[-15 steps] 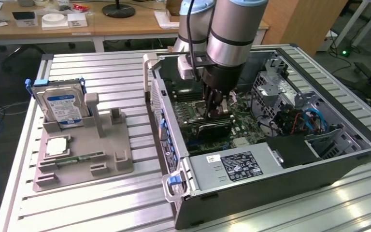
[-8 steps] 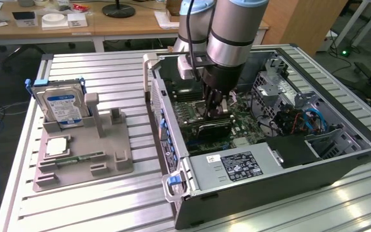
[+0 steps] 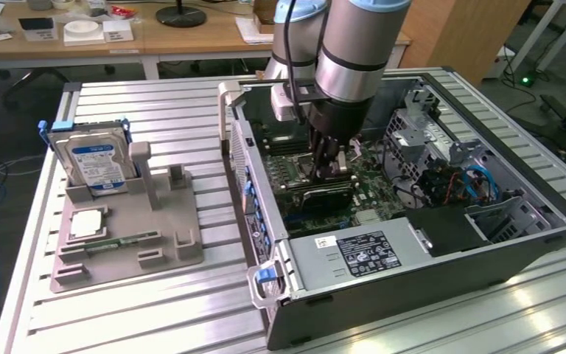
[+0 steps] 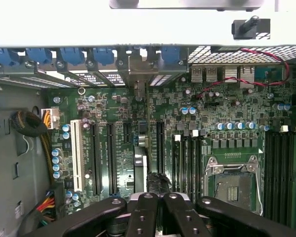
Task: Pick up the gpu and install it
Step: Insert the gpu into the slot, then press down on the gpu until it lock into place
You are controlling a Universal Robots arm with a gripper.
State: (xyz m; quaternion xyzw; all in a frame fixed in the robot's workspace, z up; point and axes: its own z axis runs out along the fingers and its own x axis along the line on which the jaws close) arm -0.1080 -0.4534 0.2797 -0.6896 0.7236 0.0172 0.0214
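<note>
Inside the open computer case [image 3: 519,254], the gpu [image 3: 324,198] stands on edge on the green motherboard [image 3: 367,193]. It is a thin black card. My gripper [image 3: 330,174] reaches straight down onto its upper edge. In the wrist view the gpu [image 4: 141,160] is seen edge-on, in line with an expansion slot. Its pale end bracket [image 4: 138,71] sits in the row of rear openings. My gripper [image 4: 158,200] has its black fingers [image 4: 142,215] drawn close together on the card's top edge.
A grey fixture tray [image 3: 165,258] at the exterior view's left holds the blue-labelled hard drive [image 3: 94,162], a processor chip [image 3: 85,223] and the green memory stick [image 3: 121,241]. The power supply [image 3: 362,254], cables [image 3: 450,184] and case walls crowd the card. The CPU socket [image 4: 234,185] is nearby.
</note>
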